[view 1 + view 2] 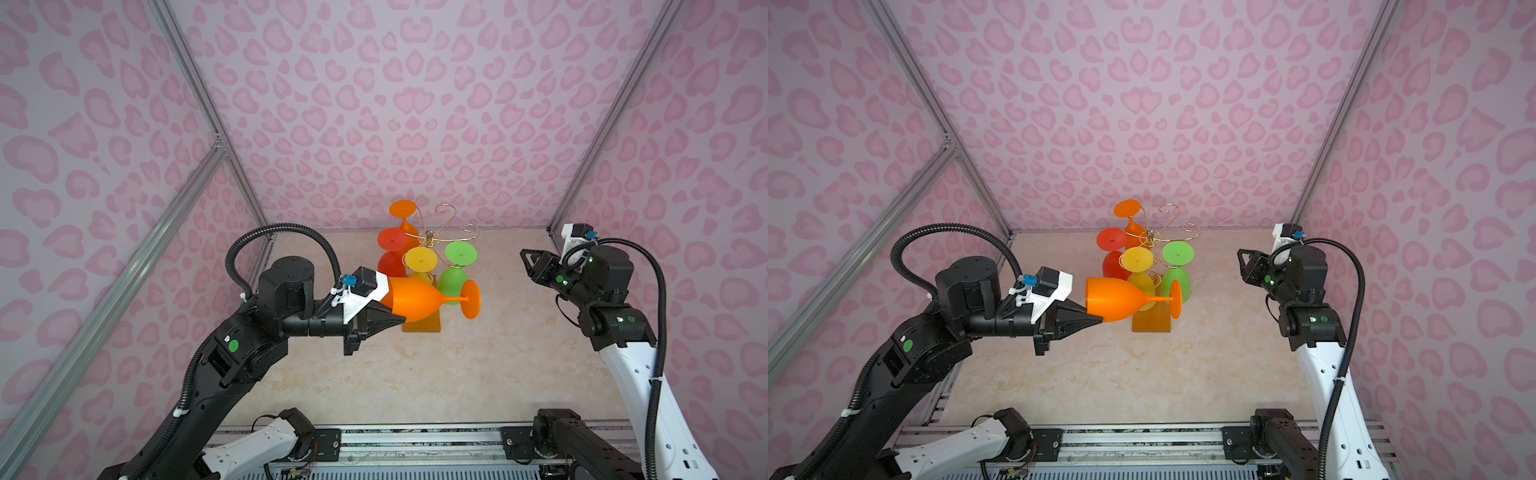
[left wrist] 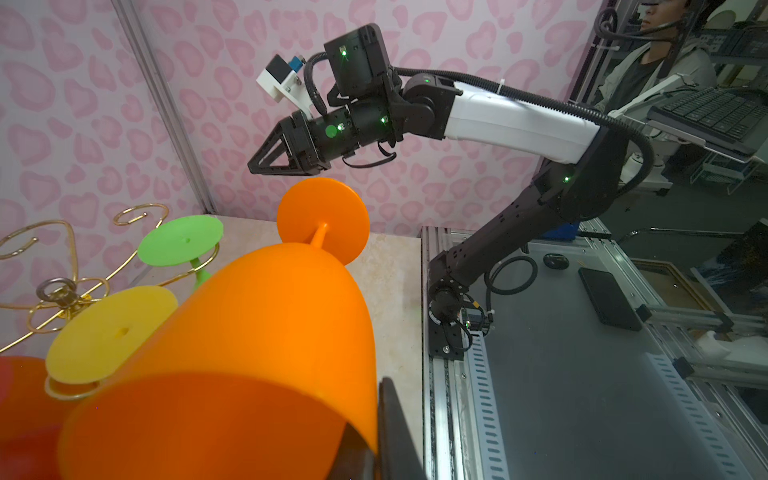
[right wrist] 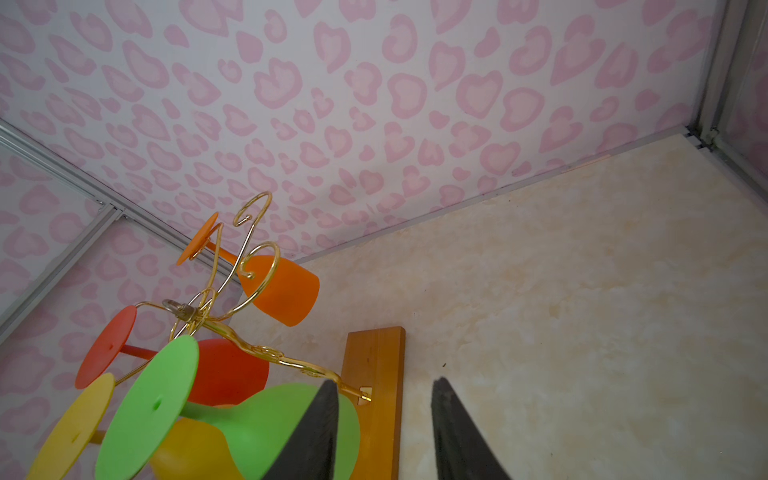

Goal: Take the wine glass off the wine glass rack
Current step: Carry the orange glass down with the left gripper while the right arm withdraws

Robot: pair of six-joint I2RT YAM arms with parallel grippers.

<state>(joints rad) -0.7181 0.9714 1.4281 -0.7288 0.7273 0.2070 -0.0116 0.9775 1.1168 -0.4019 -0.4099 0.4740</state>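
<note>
Pinching the orange wine glass at its rim, left jaws should lower it upright, gently; right jaws part-open, empty.

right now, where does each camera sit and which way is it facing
Top views: high above the front edge, looking down and toward the back wall; both show both arms, the left hand gripping the held orange glass, and the rack.
Left wrist: on the left arm, looking along the held orange glass toward the right hand; one own finger shows.
Right wrist: on the right arm, looking past its own fingers at the rack and table.
Shared: both wrist views see the green glass and yellow glass.
</note>
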